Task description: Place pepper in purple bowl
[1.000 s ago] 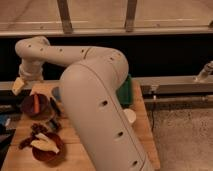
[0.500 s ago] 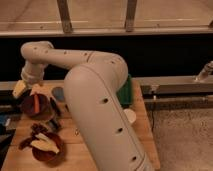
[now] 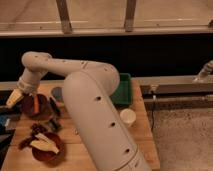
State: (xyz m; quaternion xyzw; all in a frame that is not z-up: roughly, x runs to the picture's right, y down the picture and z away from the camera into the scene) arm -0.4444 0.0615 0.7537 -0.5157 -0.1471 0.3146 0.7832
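The dark purple bowl [image 3: 29,111] sits on the wooden table at the left. An orange-red pepper [image 3: 36,103] lies in it, standing free of the gripper. My gripper [image 3: 15,99], with pale yellowish fingers [image 3: 13,100], hangs just off the bowl's left rim at the end of the white arm [image 3: 90,105]. It is open and holds nothing. The arm's large body covers the middle of the table.
A reddish-brown bowl [image 3: 54,153] with pale yellow pieces stands at the front left. A white cup [image 3: 128,117] stands right of the arm, with a green tray [image 3: 124,90] behind it. A grey-blue round object [image 3: 56,93] lies behind the purple bowl. A dark wall rises behind the table.
My gripper has moved down a little, beside the purple bowl's left rim. The pepper has stayed in the bowl.
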